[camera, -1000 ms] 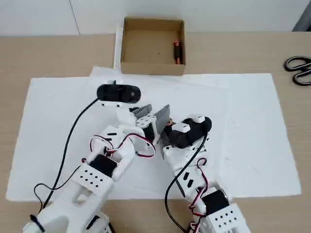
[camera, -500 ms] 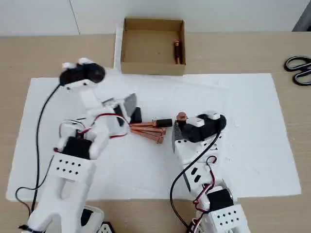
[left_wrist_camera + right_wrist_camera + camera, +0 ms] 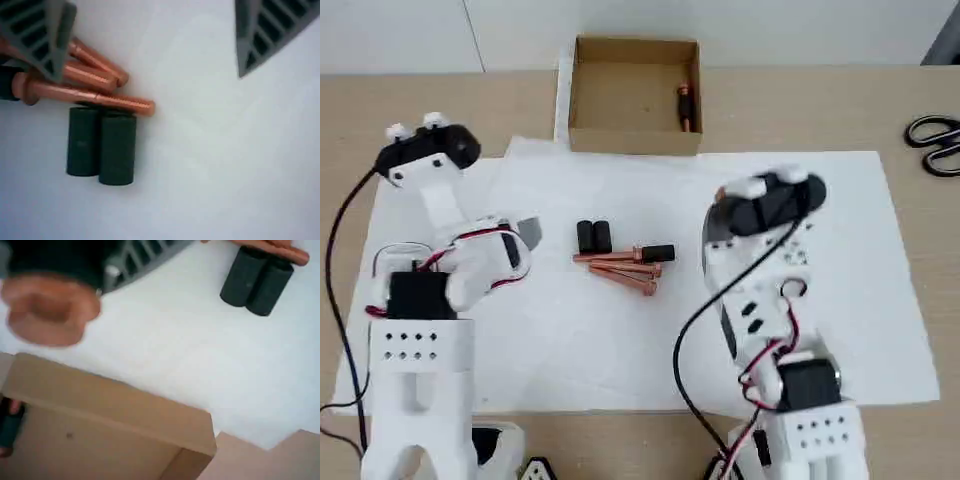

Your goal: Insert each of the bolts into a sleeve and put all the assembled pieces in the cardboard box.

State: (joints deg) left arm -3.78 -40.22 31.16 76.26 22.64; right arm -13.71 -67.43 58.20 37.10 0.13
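Observation:
The cardboard box (image 3: 588, 100) stands at the back with one assembled piece (image 3: 685, 107) inside along its right wall. Two black sleeves (image 3: 593, 236) lie side by side mid-paper, next to three copper bolts (image 3: 620, 268); one bolt carries a sleeve (image 3: 658, 253). My left gripper (image 3: 527, 232) is open to the left of them; the left wrist view shows the sleeves (image 3: 102, 147) and bolts (image 3: 95, 75) under its spread fingers (image 3: 37, 35). My right gripper (image 3: 713, 222) is raised at the right, shut on a bolt in a sleeve (image 3: 50, 310), near the box (image 3: 110, 425).
White paper (image 3: 840, 280) covers most of the wooden table. Scissors (image 3: 935, 142) lie at the far right edge. In the right wrist view the loose sleeves (image 3: 255, 280) lie beyond the box's near wall.
My left arm has swung back to the left, away from the bolts. My right arm has lifted and moved back and right, carrying the bolt in its sleeve.

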